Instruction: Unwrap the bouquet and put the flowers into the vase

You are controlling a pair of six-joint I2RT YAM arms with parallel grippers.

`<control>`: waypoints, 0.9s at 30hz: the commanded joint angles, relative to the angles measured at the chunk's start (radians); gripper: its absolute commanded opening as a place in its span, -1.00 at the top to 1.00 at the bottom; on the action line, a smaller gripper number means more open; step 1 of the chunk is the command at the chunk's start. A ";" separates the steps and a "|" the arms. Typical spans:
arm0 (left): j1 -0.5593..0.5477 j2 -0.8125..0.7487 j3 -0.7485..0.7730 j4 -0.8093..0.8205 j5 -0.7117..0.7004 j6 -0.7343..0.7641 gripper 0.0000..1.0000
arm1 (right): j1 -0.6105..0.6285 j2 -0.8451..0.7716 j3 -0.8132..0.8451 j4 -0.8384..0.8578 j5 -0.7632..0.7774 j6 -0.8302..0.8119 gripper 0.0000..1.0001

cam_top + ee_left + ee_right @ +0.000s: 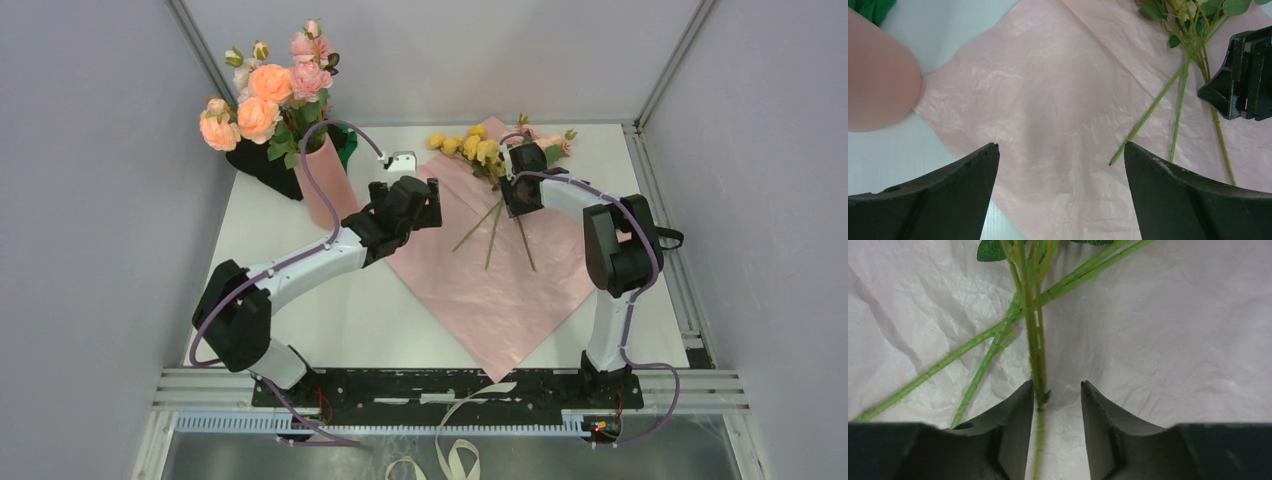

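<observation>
The bouquet's paper (500,285) lies unwrapped and flat, pink side up. Yellow flowers (472,146) rest on its far corner, with their green stems (497,232) fanned across it. The salmon-pink vase (325,190) stands left of the paper and holds peach roses (262,100). My right gripper (512,192) is low over the stems. In the right wrist view it (1056,383) is open, and one stem (1034,340) runs between its jaws against the left finger. My left gripper (1060,145) hangs wide open and empty above the paper (1048,90), between the vase (878,80) and the stems (1152,111).
A black cloth lump (265,168) and a bit of green (346,146) lie behind the vase. A small white part of my left gripper shows near the paper's far-left edge. Grey walls close in the white table (330,310) on three sides. Pale ribbon (455,455) lies by the arm bases.
</observation>
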 commanded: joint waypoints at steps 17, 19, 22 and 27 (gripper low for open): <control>-0.002 0.060 0.060 0.025 0.053 -0.050 -1.00 | 0.004 -0.208 -0.127 0.100 -0.048 0.003 1.00; -0.001 0.070 0.066 0.030 0.062 -0.051 -1.00 | 0.005 -0.258 -0.134 0.098 -0.051 0.003 1.00; -0.001 0.082 0.075 0.033 0.073 -0.054 -1.00 | 0.007 -0.312 -0.128 0.083 -0.063 0.000 1.00; -0.003 0.092 0.084 0.039 0.084 -0.056 -1.00 | 0.013 -0.394 -0.138 0.080 -0.064 0.002 1.00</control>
